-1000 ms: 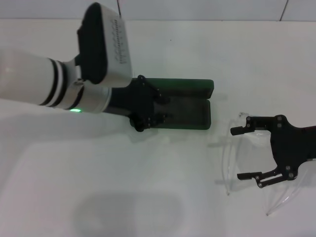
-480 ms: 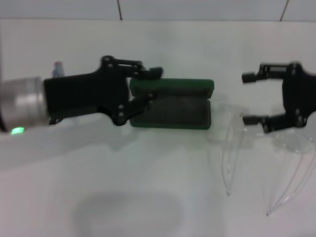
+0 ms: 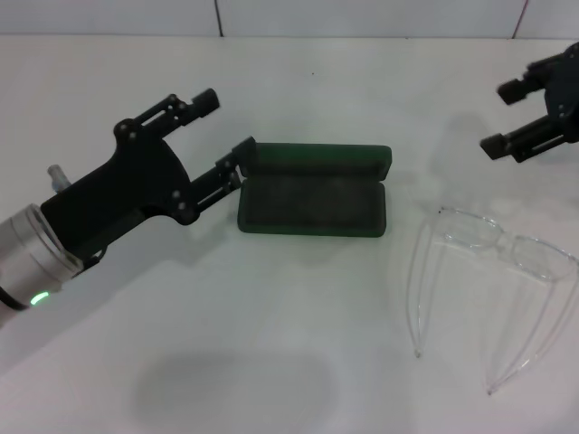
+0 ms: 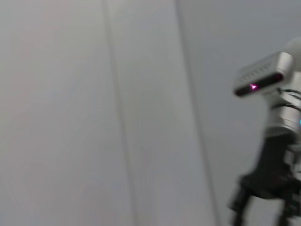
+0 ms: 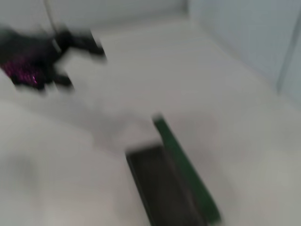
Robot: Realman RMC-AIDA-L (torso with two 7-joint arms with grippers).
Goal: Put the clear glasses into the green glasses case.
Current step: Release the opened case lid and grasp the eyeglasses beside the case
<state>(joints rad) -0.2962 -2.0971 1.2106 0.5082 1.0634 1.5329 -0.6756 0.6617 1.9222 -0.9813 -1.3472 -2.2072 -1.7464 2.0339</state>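
While my case (image 3: 314,194) lies open on the white counter (image 3: 289,344), its dark lining faces up and its green lid stands along the far edge. The glasses (image 3: 493,271) rest on the counter well to the right of the case, apart from it, lens toward the back and the two thin arms pointing toward me. Nothing lies between case and glasses, and nothing sits in the case. A tiled wall (image 3: 362,16) runs behind the counter.

My left end effector (image 3: 222,127) is raised at the case's left end, tilted so the fingers point up and to the right. They are partly open and hold nothing; the lower fingertip is close by the case's back-left corner, though I cannot tell whether it touches. My left arm slants down toward the near left, a green light showing on its wrist.

My right end effector (image 3: 507,116) is lifted at the far right, above and behind the glasses, clear of them. Its fingers point left, parted and empty.

In my right wrist view, the case (image 5: 171,183) shows blurred.
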